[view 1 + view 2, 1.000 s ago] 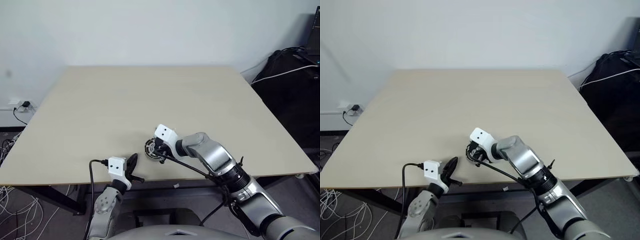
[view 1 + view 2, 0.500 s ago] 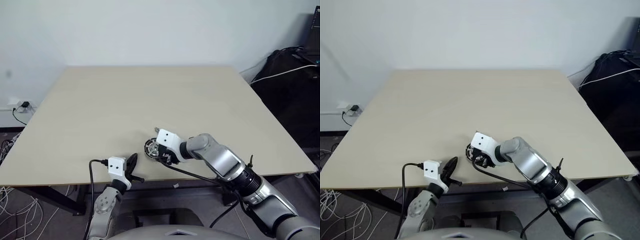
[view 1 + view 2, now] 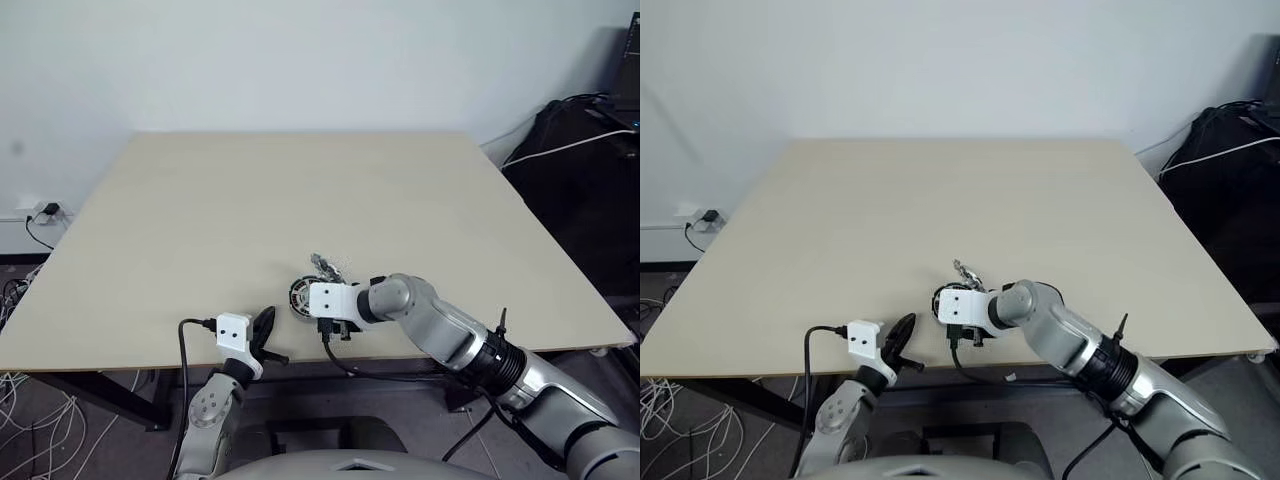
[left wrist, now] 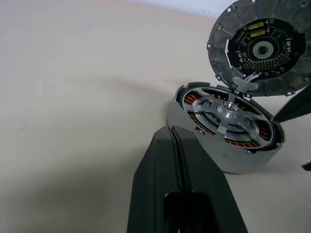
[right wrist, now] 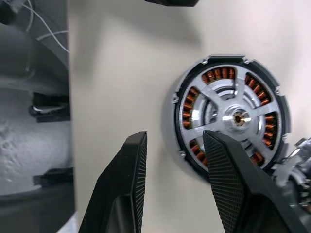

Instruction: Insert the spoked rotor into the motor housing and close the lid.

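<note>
The motor housing (image 4: pixel 224 127) sits on the tabletop (image 3: pixel 300 190) close to its near edge, a little right of the middle of that edge. It is a shallow round cup with a silvery outer wall and a ring of copper-coloured windings inside. The spoked rotor (image 5: pixel 228 115) lies flat in the housing, its bright spokes running from a small central hub out over the windings.

The lid (image 4: pixel 261 47) is not on the housing. It stands tilted up just behind the housing's far rim, its dark patterned inner face turned towards the near edge; a small tab at its lower edge reaches down to the housing's rim. No writing or brand mark can be read on any of the parts.

The right gripper (image 5: pixel 175 189) hangs over the near side of the housing, pointing steeply down, its two black fingers (image 5: pixel 224 189) spread apart and clamped on nothing. One of them overlaps the housing's rim in the right wrist view; whether it touches cannot be told.

The left gripper (image 3: pixel 264 331) rests at the near edge, just left of the housing, its fingers pressed together and empty.
</note>
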Available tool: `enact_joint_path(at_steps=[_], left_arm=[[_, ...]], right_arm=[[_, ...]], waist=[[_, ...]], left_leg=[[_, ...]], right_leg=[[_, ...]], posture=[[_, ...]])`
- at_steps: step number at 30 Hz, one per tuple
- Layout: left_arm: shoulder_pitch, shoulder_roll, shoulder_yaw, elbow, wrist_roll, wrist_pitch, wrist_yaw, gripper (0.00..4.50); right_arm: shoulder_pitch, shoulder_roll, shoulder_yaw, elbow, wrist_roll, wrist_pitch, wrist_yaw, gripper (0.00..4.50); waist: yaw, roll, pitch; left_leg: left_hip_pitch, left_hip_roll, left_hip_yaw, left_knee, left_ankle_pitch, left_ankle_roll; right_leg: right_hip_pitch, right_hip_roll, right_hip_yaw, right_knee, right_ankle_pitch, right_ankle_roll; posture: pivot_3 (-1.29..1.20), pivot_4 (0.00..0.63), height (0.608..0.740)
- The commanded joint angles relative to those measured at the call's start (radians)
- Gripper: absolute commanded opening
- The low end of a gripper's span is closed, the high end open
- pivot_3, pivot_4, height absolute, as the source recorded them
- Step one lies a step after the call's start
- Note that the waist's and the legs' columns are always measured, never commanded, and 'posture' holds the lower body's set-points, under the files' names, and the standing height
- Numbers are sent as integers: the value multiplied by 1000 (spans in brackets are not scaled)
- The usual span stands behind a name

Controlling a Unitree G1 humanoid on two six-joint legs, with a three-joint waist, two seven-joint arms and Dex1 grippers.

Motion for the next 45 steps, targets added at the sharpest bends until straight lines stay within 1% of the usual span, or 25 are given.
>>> enact_joint_path(at_steps=[1, 12, 15, 19, 20, 27, 31, 36, 45], left_arm=[[-15, -8, 1, -12, -10, -19, -6, 0], [-14, -9, 5, -7, -10, -26, -4, 0], [-15, -10, 6, -6, -9, -27, -3, 0], [-15, -12, 7, -6, -10, -28, -2, 0], [-15, -12, 7, -7, -10, -28, -2, 0], [-14, -14, 8, -8, -10, -26, -4, 0], [-14, -14, 7, -10, -10, -23, -6, 0], [-13, -13, 4, -12, -9, -21, -9, 0], [-12, -13, 6, -14, -9, -18, -7, 0]], right_arm=[[-25, 14, -15, 26, -31, -39, 15, 1969], [-26, 42, -32, 104, -78, -70, 50, 1969], [-26, 46, -36, 111, -85, -71, 56, 1398], [-20, 54, -47, 109, -92, -67, 67, 202], [-18, 56, -50, 107, -93, -65, 70, 118], [1, 63, -69, 76, -83, -15, 81, 107], [11, 98, -106, 36, -43, 108, 85, 107], [7, 149, -139, 35, -9, 203, 57, 107], [3, 175, -138, 75, 9, 209, 11, 107]], waist=[[1, 0, 0], [1, 0, 0], [1, 0, 0], [2, 0, 0], [2, 0, 0], [4, 0, 0], [4, 0, 0], [3, 0, 0], [-3, 0, 0]], left_leg=[[0, 0, 0, 0, 0, 0], [0, 0, 0, 0, 0, 0], [0, 0, 0, 0, 0, 0], [0, 0, 0, 0, 0, 0], [0, 0, 0, 0, 0, 0], [0, 0, 0, 0, 0, 0], [0, 0, 0, 0, 0, 0], [0, 0, 0, 0, 0, 0], [0, 0, 0, 0, 0, 0]], right_leg=[[0, 0, 0, 0, 0, 0], [0, 0, 0, 0, 0, 0], [0, 0, 0, 0, 0, 0], [0, 0, 0, 0, 0, 0], [0, 0, 0, 0, 0, 0], [0, 0, 0, 0, 0, 0], [0, 0, 0, 0, 0, 0], [0, 0, -1, 0, 0, 0], [0, 0, -1, 0, 0, 0]], posture=[[0, 0, 740], [0, 0, 740], [0, 0, 740], [0, 0, 740], [0, 0, 740], [0, 0, 740], [0, 0, 740], [0, 0, 740], [0, 0, 740]])
